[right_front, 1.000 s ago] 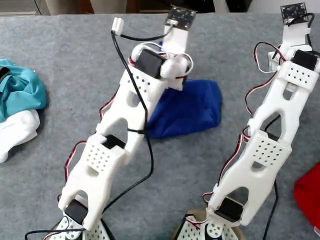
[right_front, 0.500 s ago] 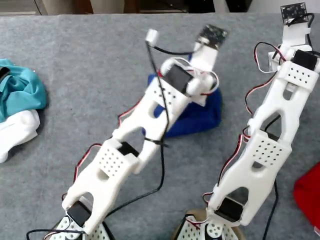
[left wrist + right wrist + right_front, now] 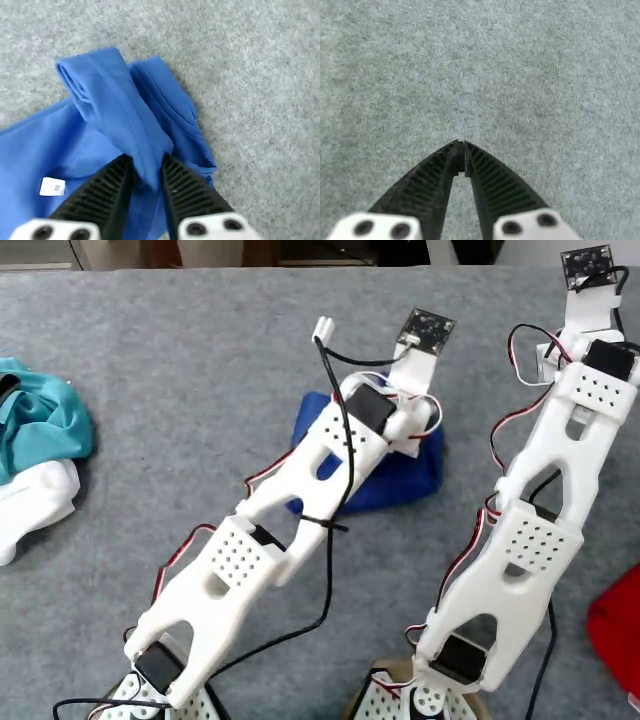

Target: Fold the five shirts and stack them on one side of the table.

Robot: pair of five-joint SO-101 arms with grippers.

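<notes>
- My left arm [image 3: 225, 560] lies across the blue shirt [image 3: 400, 480] at the centre of the high view. It hides most of the shirt, and I only see the left, right and lower edges.
- Left gripper [image 3: 145, 167] pinches a raised fold of that shirt. The jaws are nearly closed with cloth between them, and I can't see the cloth behind the fingers.
- Right gripper [image 3: 464, 150] has its tips touching and holds nothing, over bare grey table [image 3: 545, 75].
- Teal shirt [image 3: 45, 420] and white shirt [image 3: 30, 505] are bunched and touching at the left edge of the high view, both cut off by the frame.
- Red shirt [image 3: 618, 625] is cut off at the lower right edge.
- Small white tag [image 3: 52, 186] sits on the blue shirt, its print too small to read.
</notes>
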